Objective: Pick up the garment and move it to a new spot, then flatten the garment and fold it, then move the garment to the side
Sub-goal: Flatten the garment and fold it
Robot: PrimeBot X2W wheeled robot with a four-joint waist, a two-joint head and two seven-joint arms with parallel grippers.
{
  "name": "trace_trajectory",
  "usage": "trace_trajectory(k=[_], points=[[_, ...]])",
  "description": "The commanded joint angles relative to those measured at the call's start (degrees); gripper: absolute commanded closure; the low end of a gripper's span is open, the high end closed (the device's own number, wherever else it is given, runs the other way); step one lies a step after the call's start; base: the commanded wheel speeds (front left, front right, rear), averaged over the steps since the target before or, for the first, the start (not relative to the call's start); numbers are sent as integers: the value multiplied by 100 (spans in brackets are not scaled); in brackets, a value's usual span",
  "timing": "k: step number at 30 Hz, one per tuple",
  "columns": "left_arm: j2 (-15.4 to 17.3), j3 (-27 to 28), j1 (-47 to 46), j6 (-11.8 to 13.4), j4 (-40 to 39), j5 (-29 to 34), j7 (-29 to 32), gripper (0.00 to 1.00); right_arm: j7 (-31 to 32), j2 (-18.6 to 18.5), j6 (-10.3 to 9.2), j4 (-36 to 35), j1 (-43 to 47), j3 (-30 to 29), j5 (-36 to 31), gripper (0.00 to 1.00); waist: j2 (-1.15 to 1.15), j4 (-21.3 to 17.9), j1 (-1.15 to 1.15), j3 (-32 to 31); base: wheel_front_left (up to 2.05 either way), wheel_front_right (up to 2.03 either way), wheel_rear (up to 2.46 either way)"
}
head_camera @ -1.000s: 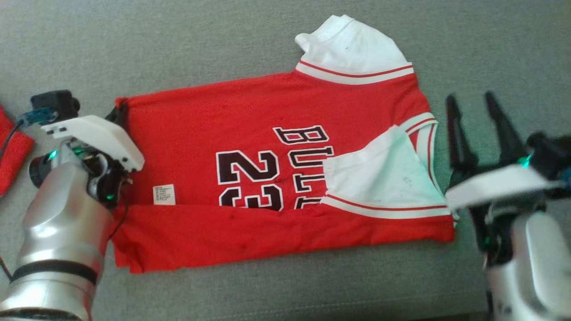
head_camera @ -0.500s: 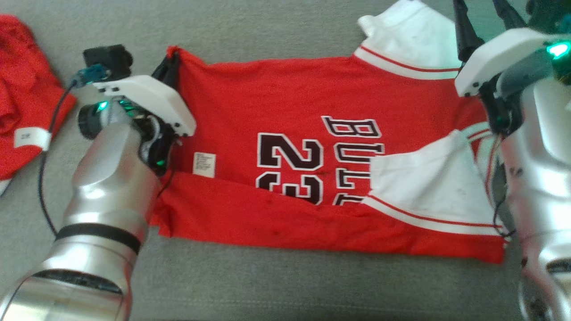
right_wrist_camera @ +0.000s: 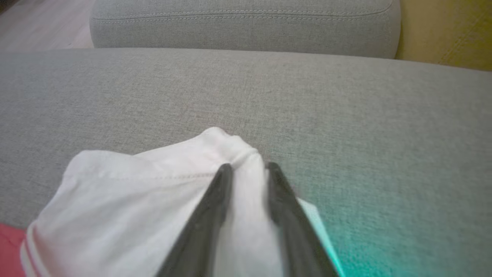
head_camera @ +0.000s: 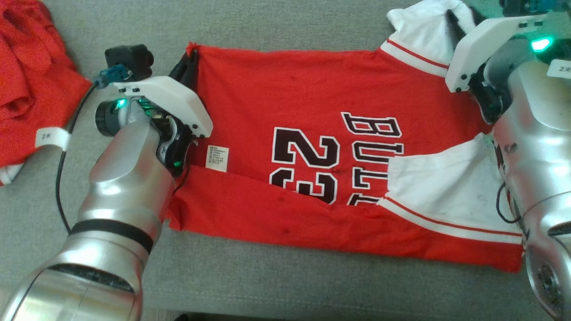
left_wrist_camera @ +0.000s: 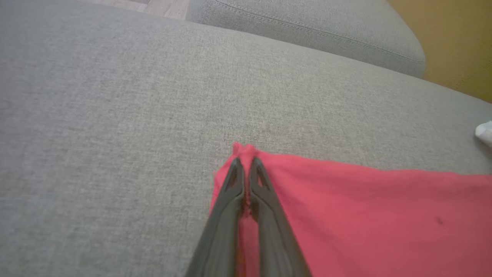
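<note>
The garment (head_camera: 312, 98) is a red jersey with black "23" lettering, lying flat on the grey sofa seat (head_camera: 285, 22) with its near long edge folded over. My left gripper (head_camera: 189, 62) is shut on the garment's far left corner (left_wrist_camera: 246, 150), and its fingertips (left_wrist_camera: 236, 165) pinch the red cloth. My right gripper (head_camera: 461, 20) reaches onto the far white sleeve (head_camera: 424, 31). In the right wrist view my right gripper (right_wrist_camera: 248, 166) straddles a raised fold of that white sleeve (right_wrist_camera: 134, 184), jaws still apart with cloth between them.
A second red garment (head_camera: 26, 76) lies bunched at the far left, close to my left arm's cable, which carries a white tag (head_camera: 52, 137). The sofa's back cushion (right_wrist_camera: 246, 27) rises beyond the sleeve. The seat's front edge (head_camera: 285, 307) runs along the bottom.
The head camera has shifted. My right gripper has moved from beside the garment's right edge up onto the far white sleeve, and its jaws have narrowed around the cloth. My left gripper keeps its pinch.
</note>
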Motion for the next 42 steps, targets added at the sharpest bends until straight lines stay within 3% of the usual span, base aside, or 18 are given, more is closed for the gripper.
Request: trace_trajectory(k=[1,11,20,26,31,40,41,42], points=[[209,78,-212,-33,-75,-54,-74,100,-51,116,42,-21,-22,132,91,100,0,-43,0,-20,0,0,0],[601,182,-119,-34,-435,-187,-302,100,-947,-30,42,-348,5,516,792,100,0,-164,0,-149,0,0,0],[859,412,375,34,-955,-204,-320,100,-1261,-366,42,-1295,683,1076,1408,100,0,-289,0,-459,0,0,0],[1000,586,1118,37,-1430,-351,-321,100,-1333,-578,42,-2453,1897,1109,1777,100,0,-457,0,-759,0,0,0],[1126,701,1878,95,-1928,-523,-322,100,-1160,-585,42,-3619,3259,710,1817,100,0,-597,0,-921,0,0,0],[1241,763,2912,467,-2725,-711,-11,100,-463,186,42,-5597,5363,-67,1217,100,0,-738,0,-971,0,0,0],[1236,770,3004,493,-2768,-762,74,72,-380,255,42,-5736,5538,-126,1119,75,0,-745,0,-972,0,0,0],[1223,790,3095,511,-2819,-824,137,0,-318,326,42,-5857,5691,-185,1047,11,0,-761,0,-980,0,0,0]])
